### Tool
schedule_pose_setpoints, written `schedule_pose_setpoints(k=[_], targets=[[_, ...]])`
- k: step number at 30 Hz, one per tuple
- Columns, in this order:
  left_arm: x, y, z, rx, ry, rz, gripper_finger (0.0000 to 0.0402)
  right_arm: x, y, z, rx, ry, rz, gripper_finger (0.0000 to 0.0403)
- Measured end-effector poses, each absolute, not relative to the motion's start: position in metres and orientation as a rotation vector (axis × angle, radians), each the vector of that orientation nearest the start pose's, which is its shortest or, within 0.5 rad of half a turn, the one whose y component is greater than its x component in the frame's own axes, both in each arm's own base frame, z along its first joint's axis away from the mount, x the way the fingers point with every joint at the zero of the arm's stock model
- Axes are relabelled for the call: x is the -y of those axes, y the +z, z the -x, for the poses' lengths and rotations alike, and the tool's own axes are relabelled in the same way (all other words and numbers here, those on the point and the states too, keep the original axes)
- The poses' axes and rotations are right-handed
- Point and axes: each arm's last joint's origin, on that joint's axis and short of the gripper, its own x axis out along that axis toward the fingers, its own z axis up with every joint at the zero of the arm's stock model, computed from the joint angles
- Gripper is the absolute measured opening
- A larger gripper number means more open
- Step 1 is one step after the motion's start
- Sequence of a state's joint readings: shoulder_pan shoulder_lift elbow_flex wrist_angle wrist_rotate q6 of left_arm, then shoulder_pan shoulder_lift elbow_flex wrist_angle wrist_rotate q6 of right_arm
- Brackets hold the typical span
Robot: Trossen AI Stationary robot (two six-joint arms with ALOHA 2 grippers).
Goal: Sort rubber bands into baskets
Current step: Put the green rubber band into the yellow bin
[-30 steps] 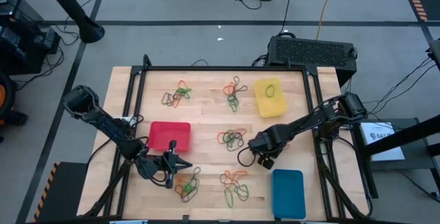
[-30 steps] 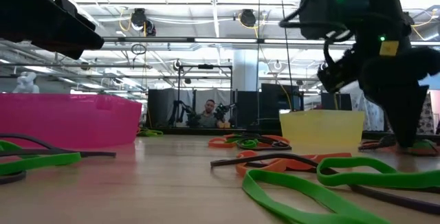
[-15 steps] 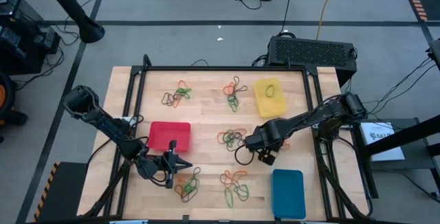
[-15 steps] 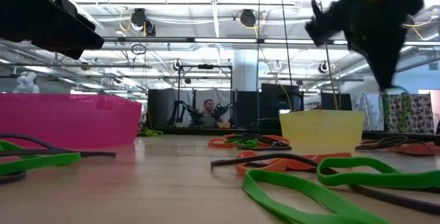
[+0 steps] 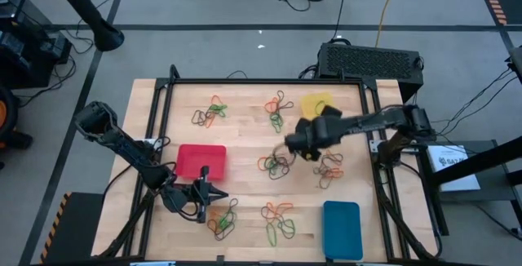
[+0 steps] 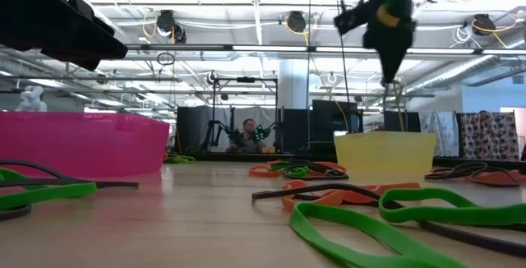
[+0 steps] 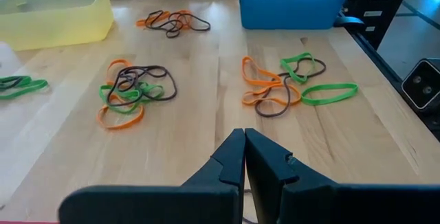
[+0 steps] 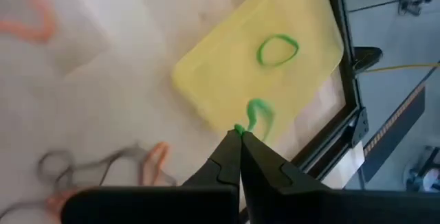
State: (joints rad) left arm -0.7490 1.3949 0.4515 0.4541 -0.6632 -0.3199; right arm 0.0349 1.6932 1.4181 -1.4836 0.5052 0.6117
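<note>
Green rubber band in right claw

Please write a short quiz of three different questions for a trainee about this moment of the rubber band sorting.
1. True or false: the yellow basket already holds a green rubber band.
2. What does the right gripper hold between its fingers? A) an orange band B) a green band C) nothing
3. Fill in: the left gripper waits near the ___ basket.

Key:
1. True; one green loop lies inside.
2. B; the carried green band hangs from the shut fingers, over the yellow basket.
3. Red; it waits shut and empty just in front of the red basket.
</note>
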Motion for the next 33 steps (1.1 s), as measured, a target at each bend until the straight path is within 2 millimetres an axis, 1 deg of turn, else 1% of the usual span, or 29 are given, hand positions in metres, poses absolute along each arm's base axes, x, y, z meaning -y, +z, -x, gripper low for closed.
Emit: schedule_pose_setpoints(k=[2,4,7,9,11,14,16,19,22,24,27,29,33], targets=[[0.152,0.158,-0.194,-0.372,0.000,-0.040,0.0017,0.024,0.265,-0.289,-1.507,-0.841,-0.007,0.0000],[0.145,0.163,-0.195,-0.335,0.111,-0.074,0.0017,0.043,0.264,-0.290,-1.503,-0.850,-0.031,0.0000],[0.128,0.180,-0.190,-0.290,0.326,-0.177,0.0017,0.069,0.264,-0.289,-1.498,-0.868,-0.071,0.0000],[0.113,0.191,-0.183,-0.309,0.396,-0.239,0.0017,0.084,0.263,-0.287,-1.494,-0.888,-0.095,0.0000],[0.099,0.209,-0.176,-0.296,0.429,-0.217,0.0017,0.096,0.263,-0.285,-1.485,-0.910,-0.122,0.0000],[0.078,0.240,-0.160,-0.269,0.406,-0.152,0.0017,0.110,0.263,-0.280,-1.489,-0.930,-0.164,0.0000],[0.067,0.256,-0.147,-0.254,0.359,-0.093,0.0017,0.117,0.263,-0.278,-1.493,-0.921,-0.207,0.0000],[0.053,0.270,-0.128,-0.200,0.318,-0.020,0.0017,0.122,0.262,-0.278,-1.472,-0.914,-0.247,0.0000],[0.044,0.279,-0.117,-0.133,0.349,-0.031,0.0017,0.126,0.261,-0.283,-1.419,-0.902,-0.234,0.0000],[0.040,0.280,-0.116,-0.066,0.433,-0.015,0.0017,0.127,0.258,-0.286,-1.401,-0.876,-0.210,0.0000],[0.038,0.271,-0.120,-0.002,0.517,0.029,0.0017,0.128,0.256,-0.288,-1.392,-0.836,-0.178,0.0000],[0.038,0.257,-0.125,0.005,0.535,0.044,0.0017,0.128,0.254,-0.288,-1.399,-0.822,-0.174,0.0000],[0.037,0.228,-0.134,0.058,0.575,0.178,0.0017,0.132,0.253,-0.285,-1.414,-0.750,-0.270,0.0016]])
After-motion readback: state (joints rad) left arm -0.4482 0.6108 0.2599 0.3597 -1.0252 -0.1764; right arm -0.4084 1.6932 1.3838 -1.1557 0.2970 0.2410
